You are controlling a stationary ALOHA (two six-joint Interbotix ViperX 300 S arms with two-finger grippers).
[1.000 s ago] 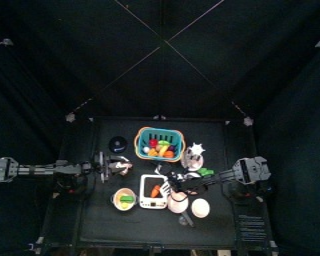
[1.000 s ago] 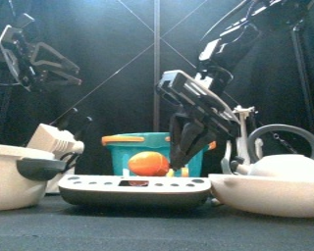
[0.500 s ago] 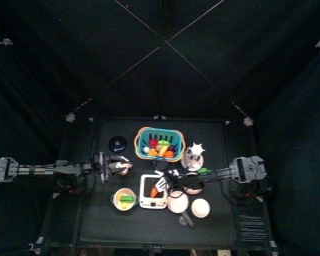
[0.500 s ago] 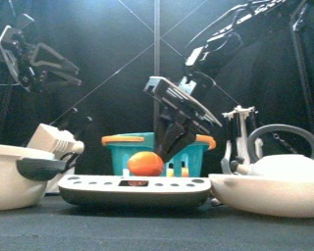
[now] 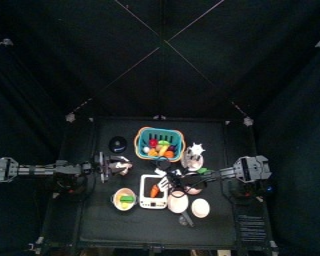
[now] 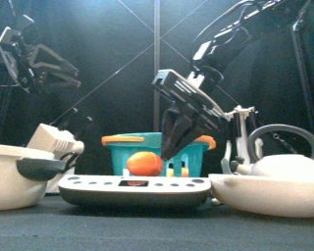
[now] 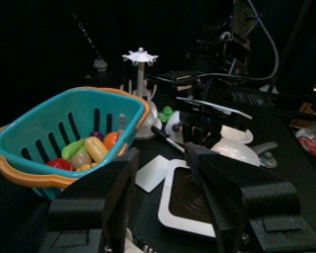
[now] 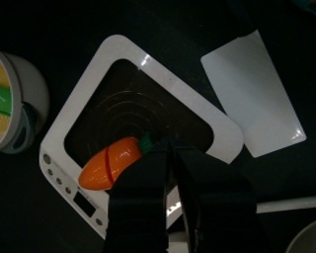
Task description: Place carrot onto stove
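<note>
Black curtains enclose the tabletop [image 5: 96, 232]. Carrot [image 8: 114, 164] lies on the stove [image 8: 88, 96], on its dark burner plate. Right tool [image 8: 173, 183] hovers just above the carrot, jaws nearly closed, holding nothing. Left tool [image 7: 158, 176], jaws apart and empty, rests at the left, near the teal basket [image 7: 48, 120].

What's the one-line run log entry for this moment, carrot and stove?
slim orange toy carrot: lying on white toy stove | right gripper: nearly closed, at carrot's green top | left gripper: open, idle at left
</note>
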